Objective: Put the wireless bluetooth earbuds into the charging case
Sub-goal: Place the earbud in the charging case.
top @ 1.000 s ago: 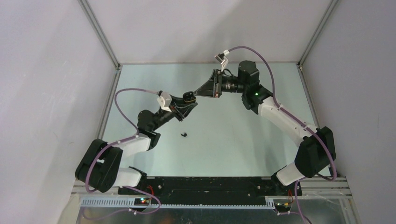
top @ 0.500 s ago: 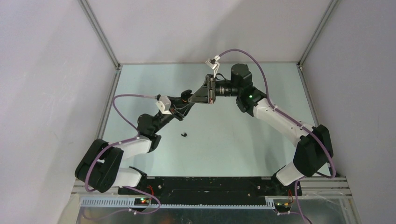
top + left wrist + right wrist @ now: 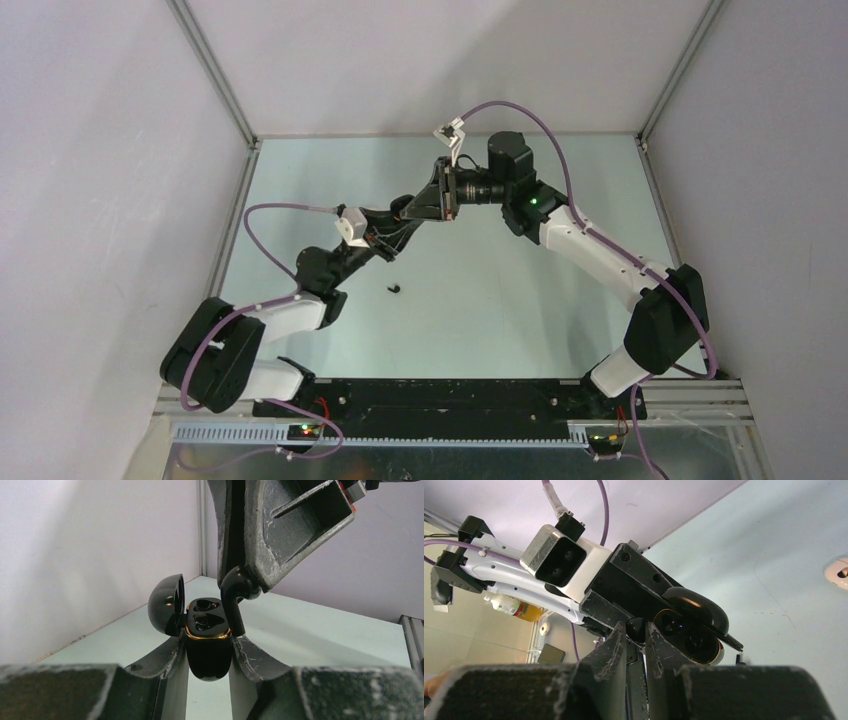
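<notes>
- step in hand: seating a black earbud (image 3: 234, 587) in the open charging case (image 3: 206, 625). neither bud of the black pair looks seated yet, since both wells inside the gold rim look empty.
- the left gripper (image 3: 207, 652) is closed tight on the lower body of the black case, one finger on each side. it holds the case upright, with the lid (image 3: 165, 602) swung back to the left.
- the right gripper (image 3: 635, 635) is pinched nearly closed on the head of the black earbud. the stem hangs down, its tip at the right edge of the case's rim rather than in a well. whether it touches the rim cannot be told.
- a second black earbud (image 3: 394, 289) lies loose on the table (image 3: 500, 300), near the left arm and apart from both grippers.
- next move, as a judgement: shift the bud slightly toward the lid so the stem lines up over a well. then lower it straight in and let go, while the left gripper keeps the case steady.
- pose: in the overhead view both arms reach forward and bend inward, and their grippers meet above the middle of the table. the right wrist is turned to point left at the case.
</notes>
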`<move>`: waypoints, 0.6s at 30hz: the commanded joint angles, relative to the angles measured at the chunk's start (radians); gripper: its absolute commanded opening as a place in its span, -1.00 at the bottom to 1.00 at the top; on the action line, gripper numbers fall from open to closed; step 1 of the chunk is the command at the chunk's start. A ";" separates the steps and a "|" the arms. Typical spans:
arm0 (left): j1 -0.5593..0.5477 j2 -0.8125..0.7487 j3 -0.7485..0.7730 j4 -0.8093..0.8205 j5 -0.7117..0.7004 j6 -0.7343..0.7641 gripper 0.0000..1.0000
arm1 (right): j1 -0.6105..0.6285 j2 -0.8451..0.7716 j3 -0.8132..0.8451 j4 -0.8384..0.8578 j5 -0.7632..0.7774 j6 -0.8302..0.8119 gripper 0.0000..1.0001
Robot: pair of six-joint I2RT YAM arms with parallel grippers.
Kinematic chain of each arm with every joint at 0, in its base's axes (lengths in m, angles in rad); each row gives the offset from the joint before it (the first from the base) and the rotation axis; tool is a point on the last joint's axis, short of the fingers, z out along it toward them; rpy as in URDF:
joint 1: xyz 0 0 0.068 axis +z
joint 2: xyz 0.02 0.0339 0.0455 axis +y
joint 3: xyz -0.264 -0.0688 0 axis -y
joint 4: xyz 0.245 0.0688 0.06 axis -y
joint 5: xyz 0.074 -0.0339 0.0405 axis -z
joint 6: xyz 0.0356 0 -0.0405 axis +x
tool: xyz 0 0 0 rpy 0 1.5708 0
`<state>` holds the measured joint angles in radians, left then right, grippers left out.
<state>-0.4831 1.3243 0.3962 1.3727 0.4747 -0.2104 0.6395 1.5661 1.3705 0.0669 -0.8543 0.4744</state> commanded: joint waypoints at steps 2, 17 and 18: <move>-0.018 0.001 -0.001 0.063 -0.010 -0.014 -1.00 | 0.001 -0.022 0.050 -0.027 0.022 -0.053 -0.77; -0.026 0.005 -0.003 0.023 -0.069 0.020 -1.00 | -0.027 -0.038 0.058 -0.016 0.037 0.003 -0.79; -0.026 0.008 -0.001 0.020 -0.079 0.014 -1.00 | -0.028 -0.039 0.057 -0.020 0.045 0.001 -0.78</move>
<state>-0.4957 1.3285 0.3958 1.3720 0.4526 -0.2169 0.6292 1.5658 1.3842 0.0265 -0.8497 0.4671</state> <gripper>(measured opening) 0.331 0.194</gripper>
